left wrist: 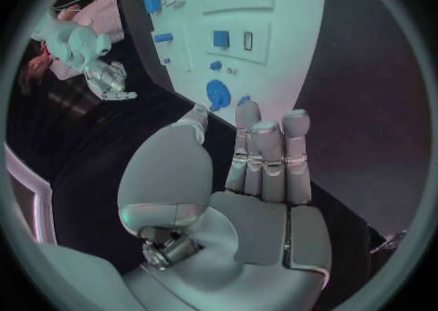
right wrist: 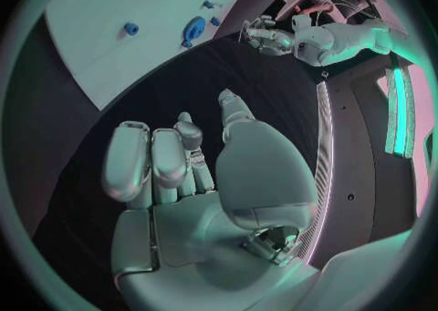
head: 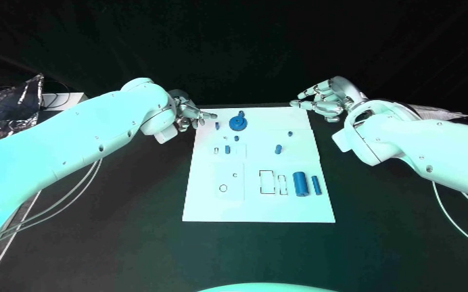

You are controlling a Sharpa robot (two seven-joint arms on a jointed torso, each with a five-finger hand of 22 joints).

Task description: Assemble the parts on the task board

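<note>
- You have the black tabletop [head: 117,238] under everything, with the white board [head: 255,201] lying flat in its middle, long side running away from you.
- Your left arm [head: 78,140] comes in from the left; its hand [head: 187,116] hangs just off the board's far left corner, fingers loosely spread and grasping nothing. From the left wrist you see the fingers [left wrist: 269,158] held straight side by side, pointing toward the board's edge, with nothing in them.
- Your right arm [head: 410,140] comes in from the right; its hand [head: 326,99] sits just beyond the board's far right corner, over the bare tabletop, released and empty. The right wrist picture shows its fingers [right wrist: 150,161] slightly curled, apart from the thumb, clear of the board.
- The largest blue piece, a cylinder [head: 300,184], lies on the board's near right part, with a slim blue bar [head: 316,184] just beside it on the right.
- A round blue disc [head: 239,124] with a raised stub sits near the far edge, close to your left hand.
- A small blue pin [head: 279,149] lies right of centre.
- Small blue bits [head: 227,149] sit left of centre, below the disc; you cannot tell their exact shape.
</note>
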